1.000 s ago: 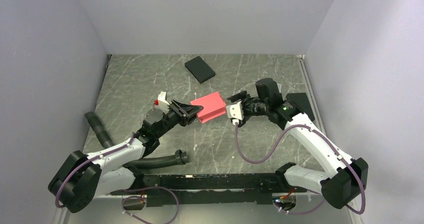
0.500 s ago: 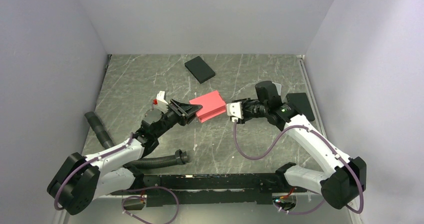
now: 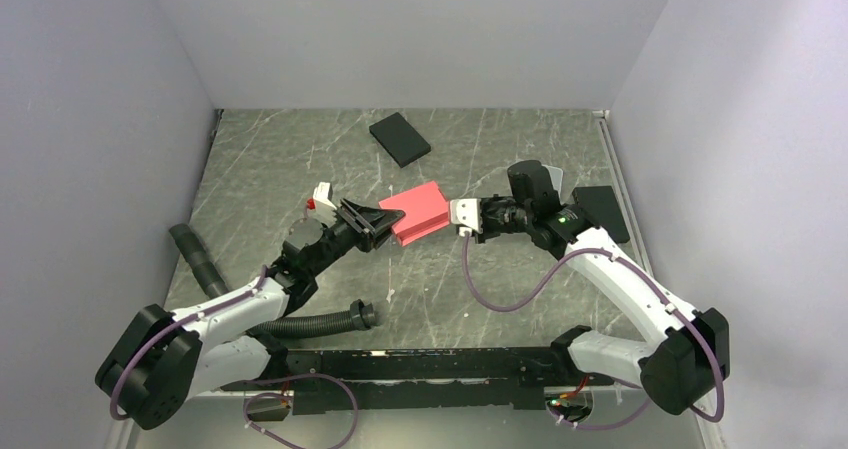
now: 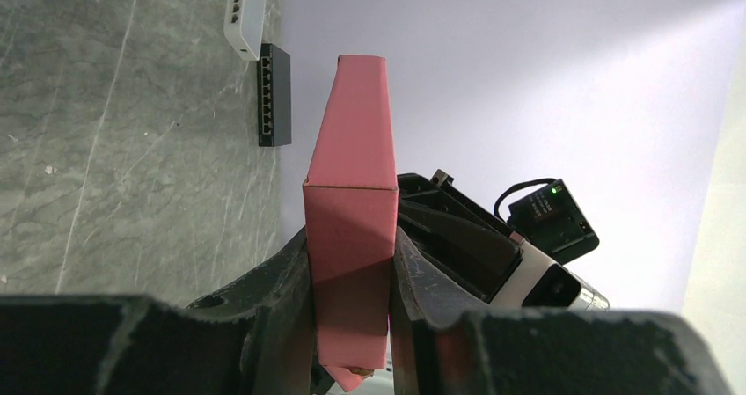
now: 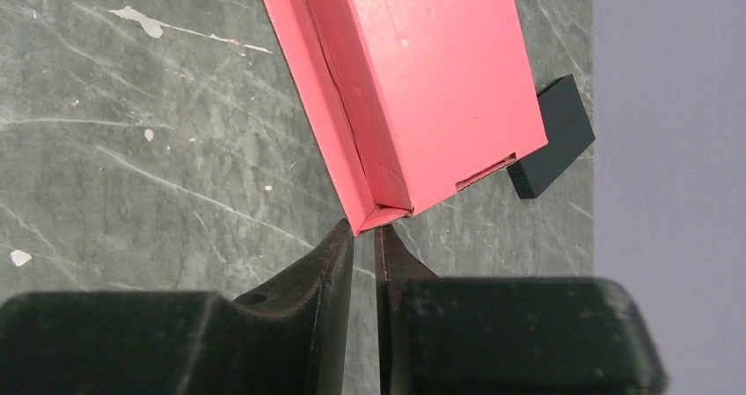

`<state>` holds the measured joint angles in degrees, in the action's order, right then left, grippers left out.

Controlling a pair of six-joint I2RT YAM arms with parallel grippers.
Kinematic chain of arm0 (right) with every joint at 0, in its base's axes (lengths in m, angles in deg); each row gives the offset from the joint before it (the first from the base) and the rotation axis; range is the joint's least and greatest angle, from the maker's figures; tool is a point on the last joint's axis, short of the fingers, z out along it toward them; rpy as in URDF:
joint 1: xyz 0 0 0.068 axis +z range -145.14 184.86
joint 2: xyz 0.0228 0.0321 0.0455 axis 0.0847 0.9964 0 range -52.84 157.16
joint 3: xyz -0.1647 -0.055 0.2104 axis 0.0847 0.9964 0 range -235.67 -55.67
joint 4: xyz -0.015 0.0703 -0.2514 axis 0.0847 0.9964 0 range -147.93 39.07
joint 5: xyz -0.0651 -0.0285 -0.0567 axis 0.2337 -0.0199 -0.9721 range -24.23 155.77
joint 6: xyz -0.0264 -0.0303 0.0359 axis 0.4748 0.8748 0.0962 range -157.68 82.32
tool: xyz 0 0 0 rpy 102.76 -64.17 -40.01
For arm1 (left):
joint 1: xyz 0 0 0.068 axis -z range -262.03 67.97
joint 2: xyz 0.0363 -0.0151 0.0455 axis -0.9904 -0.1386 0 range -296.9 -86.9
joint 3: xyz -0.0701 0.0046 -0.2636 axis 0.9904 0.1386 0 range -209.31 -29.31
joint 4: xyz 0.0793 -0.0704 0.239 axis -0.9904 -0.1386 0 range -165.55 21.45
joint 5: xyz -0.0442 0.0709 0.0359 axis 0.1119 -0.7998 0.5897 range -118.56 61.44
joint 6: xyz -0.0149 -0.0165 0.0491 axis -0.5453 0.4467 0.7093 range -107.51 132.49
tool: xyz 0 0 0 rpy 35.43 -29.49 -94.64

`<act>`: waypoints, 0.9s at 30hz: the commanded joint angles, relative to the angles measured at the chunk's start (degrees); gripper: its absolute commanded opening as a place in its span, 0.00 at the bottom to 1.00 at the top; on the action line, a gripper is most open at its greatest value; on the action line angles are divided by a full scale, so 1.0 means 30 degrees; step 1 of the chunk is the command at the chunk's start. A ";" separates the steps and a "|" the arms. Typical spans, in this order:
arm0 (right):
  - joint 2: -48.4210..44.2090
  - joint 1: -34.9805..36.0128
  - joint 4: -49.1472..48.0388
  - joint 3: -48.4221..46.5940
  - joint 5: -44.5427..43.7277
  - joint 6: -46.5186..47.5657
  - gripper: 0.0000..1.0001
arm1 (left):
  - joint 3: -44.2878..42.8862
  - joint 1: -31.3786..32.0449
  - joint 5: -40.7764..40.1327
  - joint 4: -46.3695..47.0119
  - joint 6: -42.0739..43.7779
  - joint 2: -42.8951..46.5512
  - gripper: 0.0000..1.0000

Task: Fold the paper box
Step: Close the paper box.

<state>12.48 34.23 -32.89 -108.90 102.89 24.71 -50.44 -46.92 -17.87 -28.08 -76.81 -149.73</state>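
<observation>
The paper box (image 3: pixel 420 211) is a pinkish-red flat rectangular box held above the table's middle. My left gripper (image 3: pixel 385 226) is shut on its left end; in the left wrist view the box (image 4: pixel 352 175) stands edge-on between the fingers (image 4: pixel 281 281). My right gripper (image 3: pixel 458 214) is at the box's right end. In the right wrist view its jaws are almost together with a thin gap, and the gripper (image 5: pixel 363 232) touches the box's near lower corner (image 5: pixel 378 212), where a side flap (image 5: pixel 334 122) runs along the box (image 5: pixel 431 78).
A black flat box (image 3: pixel 400 139) lies at the back, also in the right wrist view (image 5: pixel 552 140). A tiny red-and-white part of the arm sits behind the left wrist. A black device (image 3: pixel 600 212) lies by the right wall. A black hose (image 3: pixel 310 322) lies near the front.
My right gripper has nearly closed at the box's right end. The left gripper and box have stayed in place.
</observation>
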 commanded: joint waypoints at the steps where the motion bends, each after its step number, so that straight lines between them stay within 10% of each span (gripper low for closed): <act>1: -0.0060 0.0173 -0.0947 -0.0089 -0.0016 -0.0520 0.14 | -0.0016 -0.0015 0.0623 0.1161 -0.0012 0.0052 0.00; 5: -0.0134 0.0158 -0.0987 -0.0072 -0.0213 -0.0493 0.00 | -0.0052 -0.0030 0.0814 0.1075 0.0044 -0.0122 0.00; 27: -0.0150 0.0173 -0.3726 -0.0041 -0.1394 -0.4730 0.00 | -0.0896 -0.0015 0.3122 0.2294 0.0381 -0.1983 0.00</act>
<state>12.52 34.36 -35.51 -108.88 98.63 12.99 -50.65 -47.73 -15.90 -24.17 -76.94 -153.99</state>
